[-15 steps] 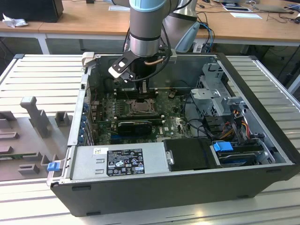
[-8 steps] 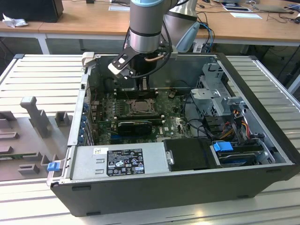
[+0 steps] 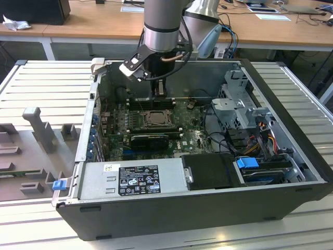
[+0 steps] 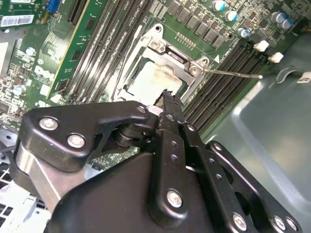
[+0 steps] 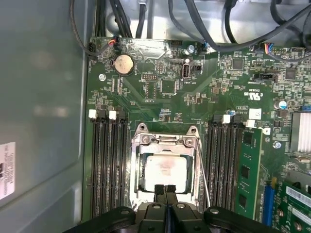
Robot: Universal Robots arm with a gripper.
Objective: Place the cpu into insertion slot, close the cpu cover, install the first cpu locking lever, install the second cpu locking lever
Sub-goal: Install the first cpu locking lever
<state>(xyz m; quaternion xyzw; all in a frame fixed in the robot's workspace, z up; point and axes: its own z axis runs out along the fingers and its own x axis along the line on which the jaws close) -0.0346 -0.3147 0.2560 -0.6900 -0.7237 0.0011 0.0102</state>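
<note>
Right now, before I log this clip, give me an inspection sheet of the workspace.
Surface: slatted metal table carrying an open computer case.
Job's things: cpu lies flat inside the cpu cover window; one thin lever angles away from it.
Clutter: grey fixtures at the exterior view's left.
Gripper: gripper shut, tips above the cover's edge, contact unclear.
Cables: black bundle beyond the board's edge.
Surroundings: wooden desks behind.

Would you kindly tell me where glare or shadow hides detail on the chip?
First wrist view: glare washes out the pale square metal cpu. Second wrist view: bright too, its near edge behind the black gripper. Exterior view: dim inside the dark computer case.
</note>
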